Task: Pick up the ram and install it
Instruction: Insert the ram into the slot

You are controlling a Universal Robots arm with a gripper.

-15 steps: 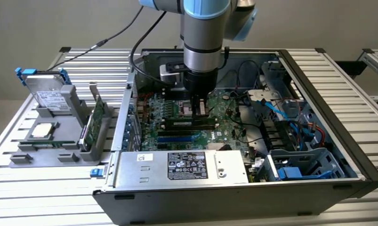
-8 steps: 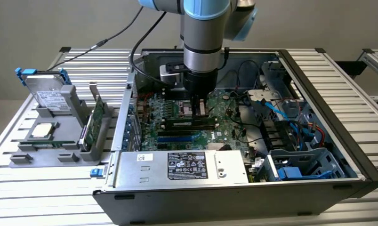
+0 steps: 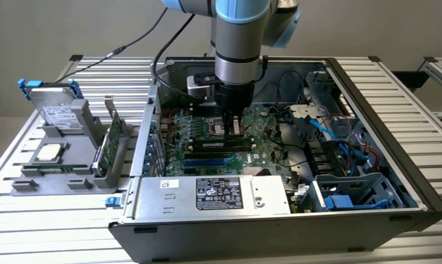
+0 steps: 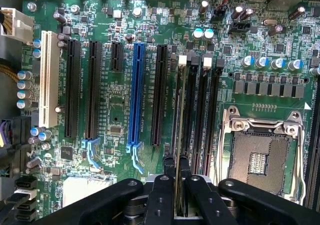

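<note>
Ram (image 4: 179,135) seen edge-on: thin green strip, pinched between the narrowly set fingers of the gripper (image 4: 178,182), standing along the memory slots (image 4: 210,115) beside the empty processor socket (image 4: 260,157); seated or not, cannot tell. Open computer case (image 3: 279,236): motherboard (image 3: 198,132), power supply (image 3: 213,193). Grey rack (image 3: 52,184), exterior view's left: drive (image 3: 55,113), silver processor chip (image 3: 50,152), upright green card (image 3: 114,135).

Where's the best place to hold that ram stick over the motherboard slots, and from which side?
The ram stands on edge, in line with the slots, so probably grip the middle of its upper long edge, fingers on the flat faces, from straight above.
</note>
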